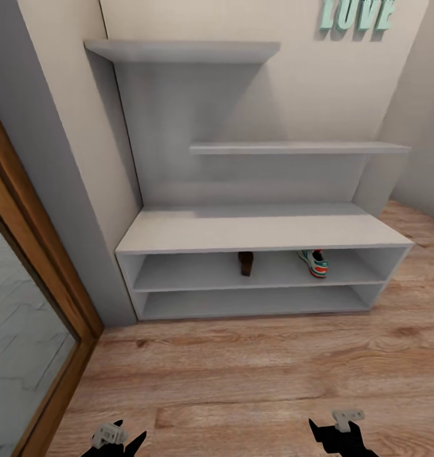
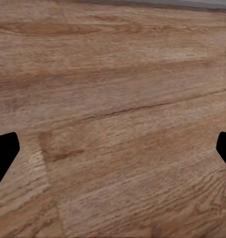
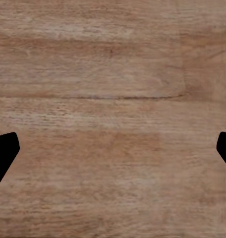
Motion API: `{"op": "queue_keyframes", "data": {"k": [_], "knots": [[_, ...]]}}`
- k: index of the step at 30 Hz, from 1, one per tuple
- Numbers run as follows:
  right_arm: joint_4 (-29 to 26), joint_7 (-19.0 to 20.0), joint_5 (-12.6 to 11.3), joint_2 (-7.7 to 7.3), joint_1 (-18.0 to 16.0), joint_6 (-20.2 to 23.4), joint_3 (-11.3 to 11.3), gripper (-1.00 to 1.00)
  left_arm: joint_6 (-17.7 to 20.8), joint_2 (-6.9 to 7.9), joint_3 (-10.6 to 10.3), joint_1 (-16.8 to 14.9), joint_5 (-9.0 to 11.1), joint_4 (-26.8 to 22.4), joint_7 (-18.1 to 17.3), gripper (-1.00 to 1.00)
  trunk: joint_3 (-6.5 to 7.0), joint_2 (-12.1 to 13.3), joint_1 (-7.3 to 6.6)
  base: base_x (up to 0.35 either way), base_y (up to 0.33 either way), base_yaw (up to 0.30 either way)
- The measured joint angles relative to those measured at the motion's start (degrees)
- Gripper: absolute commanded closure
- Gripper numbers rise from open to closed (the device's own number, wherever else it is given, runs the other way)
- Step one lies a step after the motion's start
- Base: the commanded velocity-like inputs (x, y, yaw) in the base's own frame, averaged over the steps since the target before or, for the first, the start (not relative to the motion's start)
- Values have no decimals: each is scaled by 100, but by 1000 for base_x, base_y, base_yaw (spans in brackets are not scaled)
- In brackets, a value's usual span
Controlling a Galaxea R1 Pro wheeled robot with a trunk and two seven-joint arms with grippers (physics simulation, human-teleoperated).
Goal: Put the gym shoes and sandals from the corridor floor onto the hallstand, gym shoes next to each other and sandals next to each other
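Note:
The pale grey hallstand [image 1: 261, 230] stands against the wall ahead, with a long bench, two open tiers and stepped shelves above. On its upper tier sits one gym shoe [image 1: 315, 262], white with green and red-orange, right of centre. A brown sandal [image 1: 245, 263] stands on the same tier near the middle, apart from the shoe. My left gripper [image 1: 118, 439] and right gripper [image 1: 334, 430] hang low over the corridor floor [image 1: 242, 374], both open and empty. Each wrist view looks at bare planks between spread fingertips [image 2: 4, 153] [image 3: 4, 156].
A wood-framed mirror or glazed panel [image 1: 26, 330] runs along the left. Teal LOVE letters [image 1: 356, 14] hang on the wall above. Open plank floor lies between me and the rack and continues to the right of it.

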Motion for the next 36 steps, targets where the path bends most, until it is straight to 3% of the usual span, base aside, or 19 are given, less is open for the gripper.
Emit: {"op": "queue_keyframes", "data": {"k": [13,21,26,36], "knots": [[0,1,-79,33,171,-134,6,-100,-24,-23,21,0,-1,240,36,-100,1,0,0,0,0,-300],[0,-19,-79,42,179,-193,1,-100,-24,-23,213,0,-5,244,31,-100,1,0,0,0,0,-300],[0,-24,-73,202,180,-200,2,-100,-24,-23,348,0,-8,244,29,-100,1,0,0,0,0,-300],[0,-23,-76,233,180,-200,-1,-100,-24,-27,361,0,-15,251,28,-100,1,0,0,0,0,-300]]}}
